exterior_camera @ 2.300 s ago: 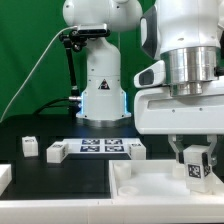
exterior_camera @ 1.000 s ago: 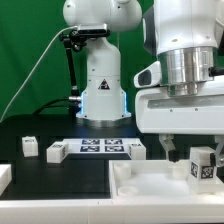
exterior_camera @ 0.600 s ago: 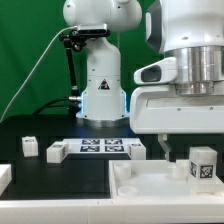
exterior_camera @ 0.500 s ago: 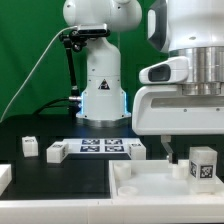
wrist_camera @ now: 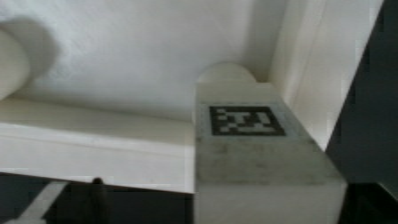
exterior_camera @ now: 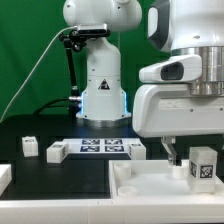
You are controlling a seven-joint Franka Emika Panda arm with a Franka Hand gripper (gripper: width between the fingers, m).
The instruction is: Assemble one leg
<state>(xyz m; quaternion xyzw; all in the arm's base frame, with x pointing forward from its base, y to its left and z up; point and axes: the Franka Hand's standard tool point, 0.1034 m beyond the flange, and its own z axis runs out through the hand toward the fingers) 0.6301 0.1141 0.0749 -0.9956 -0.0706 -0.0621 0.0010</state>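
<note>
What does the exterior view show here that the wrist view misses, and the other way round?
Only the exterior view shows the marker board, three loose white blocks on the black table beside it, the arm's base behind, and the gripper raised with its fingers apart, clear of the leg. Only the wrist view shows the leg's tagged face up close, filling much of the picture. Both show the leg standing on the large white tray piece.

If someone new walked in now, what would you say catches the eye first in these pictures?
First, the bulky white gripper filling the exterior view's right, hanging open above the tabletop piece. Just beneath it the leg stands upright on that piece, tag facing out, with no finger touching it. Further back, the marker board lies flat on the black table.
</note>
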